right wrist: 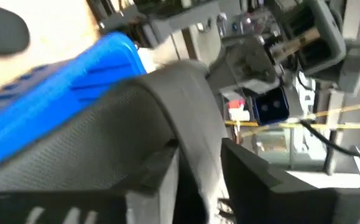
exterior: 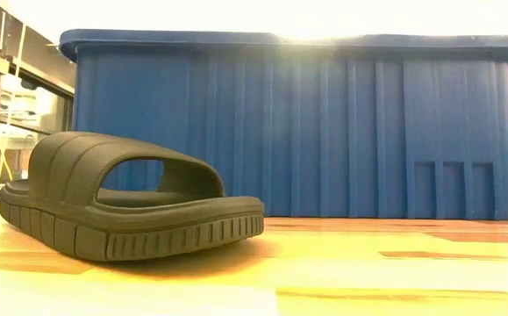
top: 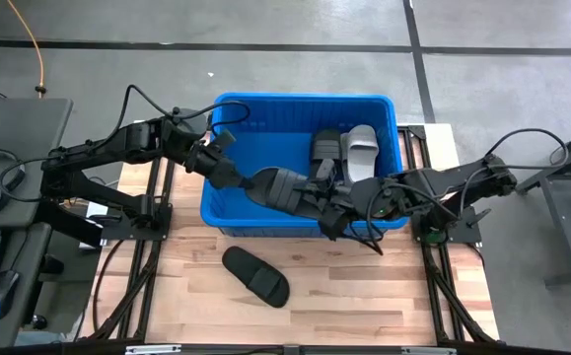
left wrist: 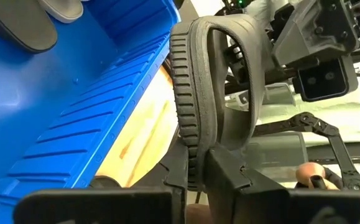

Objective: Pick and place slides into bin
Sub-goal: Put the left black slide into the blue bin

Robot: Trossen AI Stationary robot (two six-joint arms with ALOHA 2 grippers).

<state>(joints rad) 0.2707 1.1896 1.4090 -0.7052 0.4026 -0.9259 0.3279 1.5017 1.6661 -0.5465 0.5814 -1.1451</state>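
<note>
Over the bin's [top: 228,118] front wall a dark, rubbery grey slide [top: 283,187] is pinched edge-on by both grippers: left gripper [top: 250,184] clamped on its sole, right gripper [top: 320,197] clamped on the strap

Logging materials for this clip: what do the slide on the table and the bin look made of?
Slide on the table: looks like matte dark rubber or foam, moulded in one piece, with ridged strap and grooved sole edge. Bin: looks like rigid bright blue plastic, slightly glossy, with moulded vertical ribs and a rolled rim.

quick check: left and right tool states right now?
Left tool: shut on the dark grey slide, held over the bin.
Right tool: around the same slide's other end; grip cannot be told.
</note>
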